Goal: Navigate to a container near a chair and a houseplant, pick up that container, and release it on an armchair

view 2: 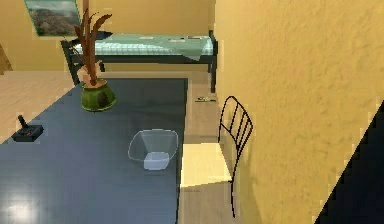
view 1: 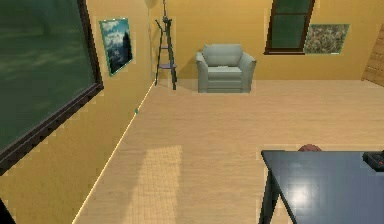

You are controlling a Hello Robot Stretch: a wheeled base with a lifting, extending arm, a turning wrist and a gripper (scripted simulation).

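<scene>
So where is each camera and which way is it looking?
Forward view: on the robot, looking ahead and slightly down across the floor to the armchair.
Arm side view: on the robot's body, looking sideways over the table holding the houseplant and container, chair beside it.
Shared: that dark table, whose corner sits at the forward view's bottom right.

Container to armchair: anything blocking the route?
Nothing visible does. The clear container lies on the dark table next to the chair. In the forward view the floor up to the armchair is bare; the tripod stand is off to its left.
</scene>
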